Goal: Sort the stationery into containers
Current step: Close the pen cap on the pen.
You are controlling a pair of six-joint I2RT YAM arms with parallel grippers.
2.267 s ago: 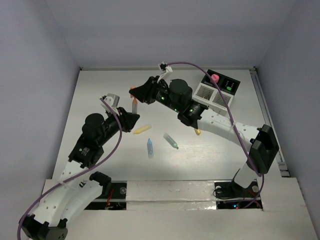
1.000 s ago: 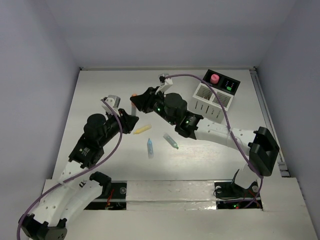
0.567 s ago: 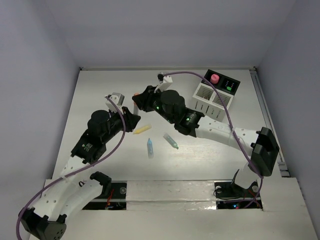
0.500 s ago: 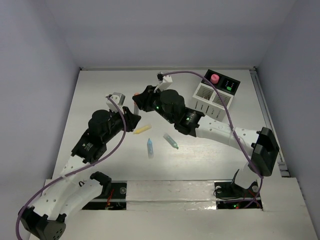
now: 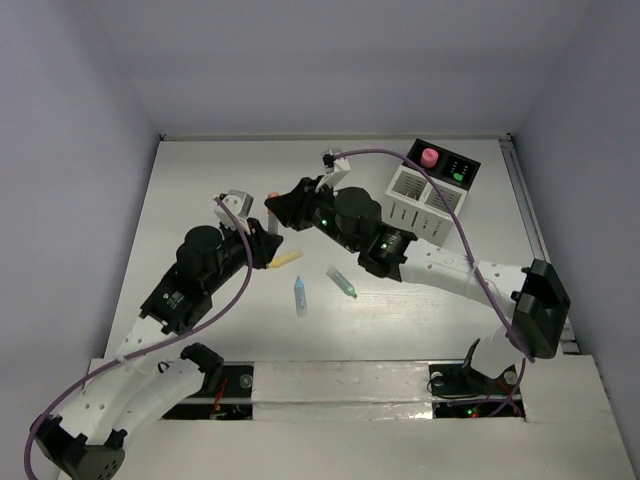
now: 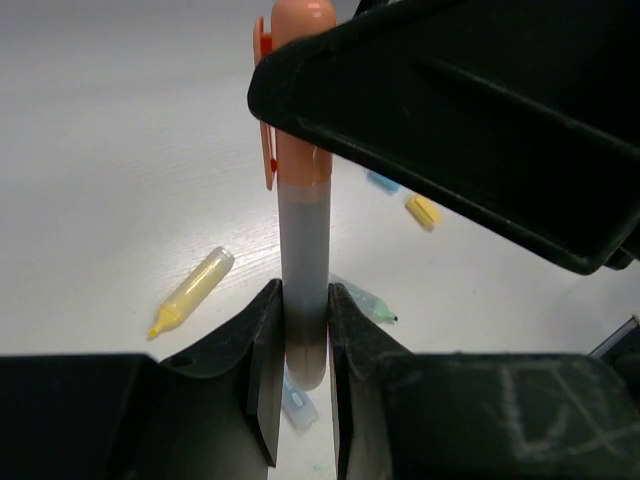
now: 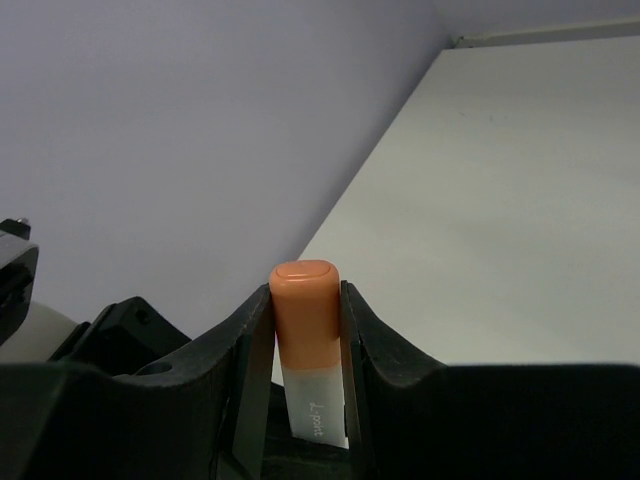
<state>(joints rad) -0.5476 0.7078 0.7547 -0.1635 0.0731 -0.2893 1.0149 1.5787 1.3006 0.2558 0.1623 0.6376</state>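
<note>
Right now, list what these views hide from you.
- Top view: pen mostly covered by the right gripper and left gripper.
- Top view: white box contents too small to tell.
- Left wrist: pen's lower edges partly hidden between left fingers.
- Right wrist: pen's lower part hidden by left gripper.

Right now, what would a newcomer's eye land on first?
The left gripper and right gripper meet above mid-table, shut on one orange-capped pen: left on the pale barrel, right on the cap. A yellow pen, a blue pen and a greenish pen lie loose on the table nearer the bases; the white box and black box stand far right.
</note>
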